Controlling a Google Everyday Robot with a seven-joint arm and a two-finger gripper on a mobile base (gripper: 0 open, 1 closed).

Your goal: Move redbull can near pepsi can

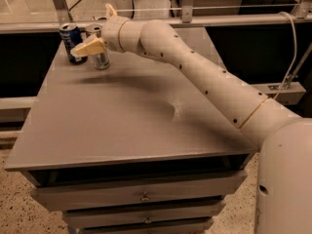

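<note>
Two cans standing close: redbull (101, 60) just beside pepsi (71, 42). Gripper (95, 42) overlapping redbull's upper part; whether gripping, cannot tell. Advising straight-up withdrawal, avoiding tipping either can.

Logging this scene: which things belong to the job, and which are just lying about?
Job: redbull can; pepsi can; claw, at the redbull can, far left.
Lying about: table; drawers; white cable.

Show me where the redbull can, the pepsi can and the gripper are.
redbull can (101, 61): camera view, lower silver body.
pepsi can (68, 39): camera view, blue side.
gripper (90, 39): camera view, its middle, at the redbull can.
</note>
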